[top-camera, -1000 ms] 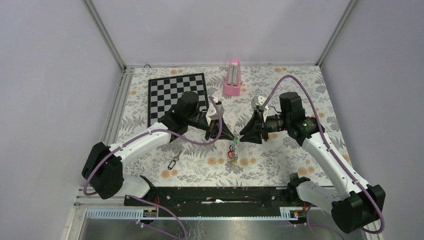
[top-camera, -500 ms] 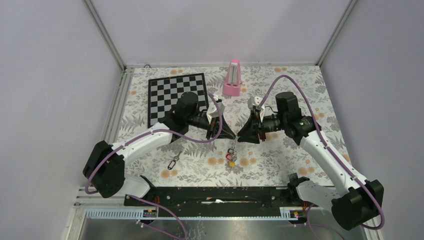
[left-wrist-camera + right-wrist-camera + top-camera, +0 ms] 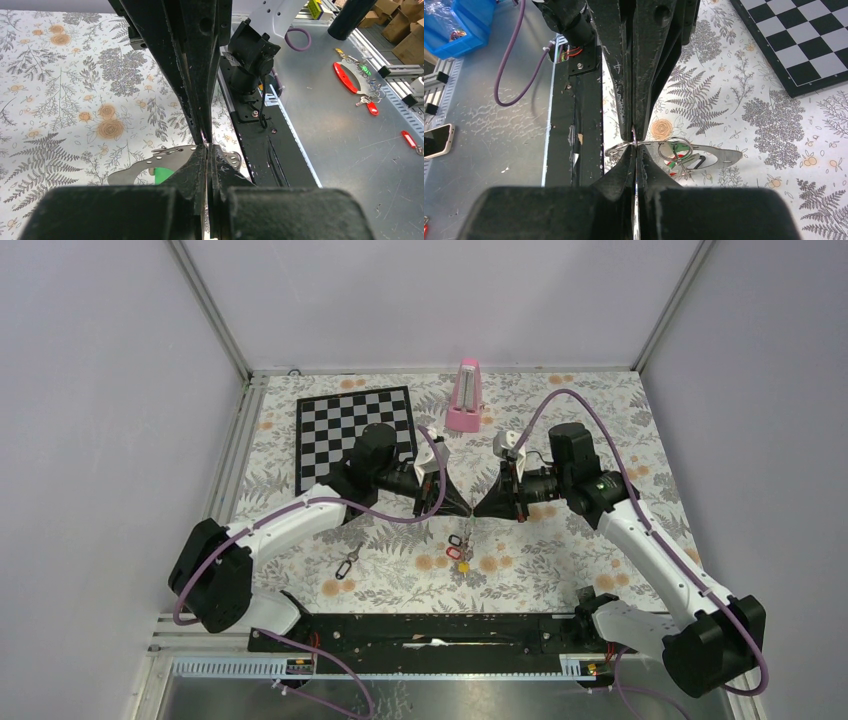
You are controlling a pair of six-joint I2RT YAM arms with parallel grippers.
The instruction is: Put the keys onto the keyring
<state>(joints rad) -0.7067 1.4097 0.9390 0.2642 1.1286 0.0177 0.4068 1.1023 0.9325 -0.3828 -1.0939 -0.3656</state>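
Our left gripper [image 3: 461, 512] and right gripper [image 3: 479, 510] meet tip to tip above the floral-patterned desk [image 3: 560, 562]. The jaws of both are clenched on the thin grey-silver wire keyring [image 3: 619, 146]. Small metal keys with red, yellow and green oval plastic tags [image 3: 461, 552] hang just below the jaws.

Top external: high above and behind the arms, looking down on the whole table [image 3: 600, 410]; bases sit at the bottom edge.
Left wrist: very near, sighting along the left gripper [image 3: 206, 146], which fills the lower centre; black rail [image 3: 260, 150] to the right.
Right wrist: equally near, along the right gripper [image 3: 634, 145]; chessboard [image 3: 804, 40] at upper right.
Shared: all three show the meeting fingertips, the keyring [image 3: 619, 145] and the floral tabletop.
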